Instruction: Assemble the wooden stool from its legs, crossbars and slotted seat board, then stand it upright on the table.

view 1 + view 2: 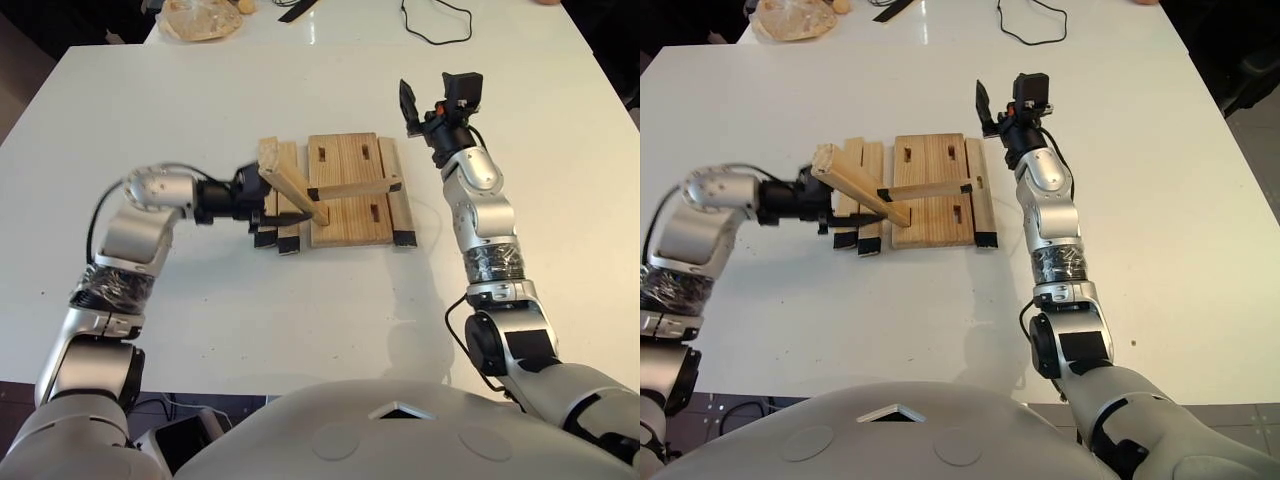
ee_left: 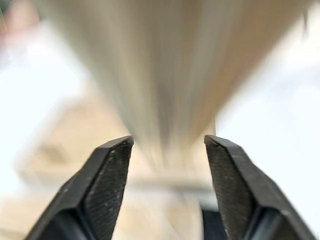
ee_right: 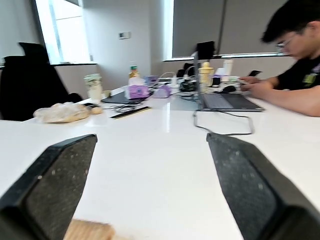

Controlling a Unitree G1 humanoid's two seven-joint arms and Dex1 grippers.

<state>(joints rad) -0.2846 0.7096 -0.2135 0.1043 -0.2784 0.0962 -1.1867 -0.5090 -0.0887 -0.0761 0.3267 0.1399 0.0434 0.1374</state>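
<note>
Counter [image 1: 200,330]: a white top across most of the head view. It carries all the stool parts near the middle of the frame.
Seat board [image 1: 345,222]: lies flat at the centre of the frame, with its rectangular slots facing up.
Stack of legs [image 1: 288,160]: several pieces lie side by side just left of the seat board. Their black-capped ends point toward the lower edge of the frame.
Tilted leg [image 1: 295,190]: slants from upper left, above the stack, down to the right. Its lower end is on the left part of the seat board and its upper end is raised off the counter.
Single leg [image 1: 397,200]: lies flat along the right edge of the seat board, with its black cap at the lower end.
Crossbar [image 1: 360,186]: lies across the middle of the seat board. Its left end meets the tilted leg and its right end reaches the single leg.
Left gripper [image 2: 169,140]: at centre-left of the head view, opening around the tilted leg, with one finger on each side of the wood.
Right gripper [image 3: 151,140]: at the upper right of the head view, above the counter beyond the board's far right corner. Its fingers are spread wide and hold nothing.
Plastic bag [image 1: 200,18]: at the top left, on the farther counter.
Black cable [image 1: 435,25]: looped at the top right of centre.
</note>
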